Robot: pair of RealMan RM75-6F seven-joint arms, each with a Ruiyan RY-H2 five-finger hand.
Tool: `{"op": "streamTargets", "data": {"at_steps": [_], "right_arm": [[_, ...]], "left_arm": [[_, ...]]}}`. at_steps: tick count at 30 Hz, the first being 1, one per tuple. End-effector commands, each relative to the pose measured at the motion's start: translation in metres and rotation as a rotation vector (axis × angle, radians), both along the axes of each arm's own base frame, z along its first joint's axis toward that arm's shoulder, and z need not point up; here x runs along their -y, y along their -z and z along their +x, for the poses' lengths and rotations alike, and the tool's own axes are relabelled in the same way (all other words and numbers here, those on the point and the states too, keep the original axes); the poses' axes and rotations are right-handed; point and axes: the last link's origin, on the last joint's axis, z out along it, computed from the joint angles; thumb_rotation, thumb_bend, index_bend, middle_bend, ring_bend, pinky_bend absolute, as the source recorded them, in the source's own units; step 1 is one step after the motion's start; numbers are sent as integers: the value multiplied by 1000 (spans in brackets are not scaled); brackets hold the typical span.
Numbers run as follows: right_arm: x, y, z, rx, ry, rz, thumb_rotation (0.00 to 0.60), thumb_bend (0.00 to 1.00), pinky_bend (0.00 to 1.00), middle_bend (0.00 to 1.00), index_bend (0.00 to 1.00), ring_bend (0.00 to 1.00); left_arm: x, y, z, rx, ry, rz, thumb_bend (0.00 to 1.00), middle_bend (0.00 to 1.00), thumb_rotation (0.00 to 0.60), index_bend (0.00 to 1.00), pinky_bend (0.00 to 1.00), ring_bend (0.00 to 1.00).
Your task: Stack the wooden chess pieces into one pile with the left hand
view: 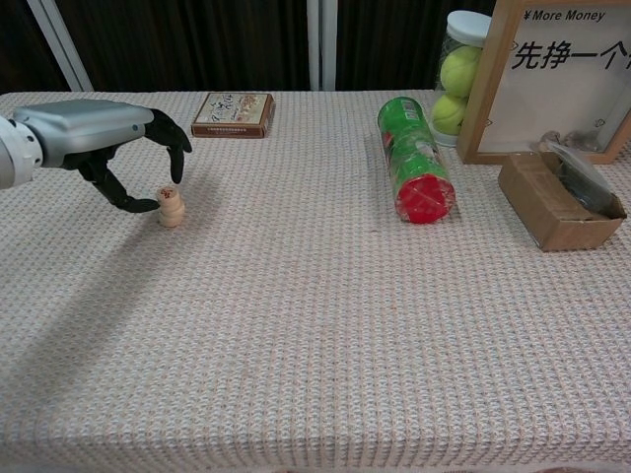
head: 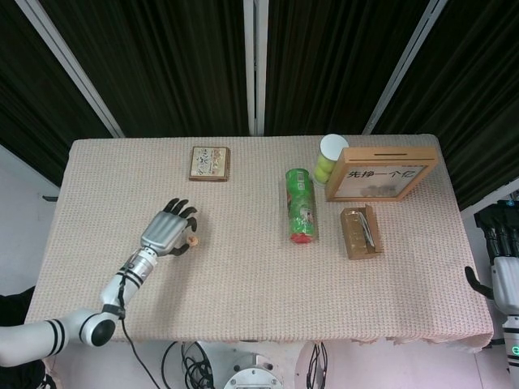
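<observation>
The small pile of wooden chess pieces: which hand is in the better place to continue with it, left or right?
The left. The left hand hangs right beside the pile of chess pieces, fingers curved around it. The right hand stays off the table's far right edge, with the green can and other things in between.

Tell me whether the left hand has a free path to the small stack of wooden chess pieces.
Probably yes: the left hand hovers right beside the small stack of wooden chess pieces, fingers arched over it, and nothing stands between them.
</observation>
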Motion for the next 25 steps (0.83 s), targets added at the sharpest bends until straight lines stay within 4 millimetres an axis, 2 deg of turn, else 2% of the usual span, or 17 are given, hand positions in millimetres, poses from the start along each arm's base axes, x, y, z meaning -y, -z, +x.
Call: {"op": "streamTargets", "data": {"at_steps": [1,7,11,13,17,21,25], "right_arm": [[0,-1,0,-2,1,-1,600,270,0,0,0,0],[-1,-1,3,-4,-15,1,600,273,0,0,0,0],[-5,2,7,-39,-57,46,600,270,0,0,0,0],[-6,3,7,-66,-68,71,600,265,0,0,0,0],[-7,8,10,-72,-87,126,600,245,0,0,0,0],[-5,14,16,-70,-124,145,600,245,0,0,0,0],[-2,19,19,-64,-137,142,600,247,0,0,0,0]], "left_arm": [[3,-8,4,14,15,23,283,149,600,350,40,0],[18,-35,0,49,29,121,283,146,600,281,41,0],[44,-71,-38,40,39,347,275,105,600,156,43,0],[60,-81,-61,37,22,419,264,77,600,99,45,0],[101,-96,-109,25,-66,466,254,55,600,66,48,0],[127,-106,-136,12,-118,510,252,23,600,54,46,0],[137,-112,-149,7,-163,518,253,17,600,54,38,0]]}}
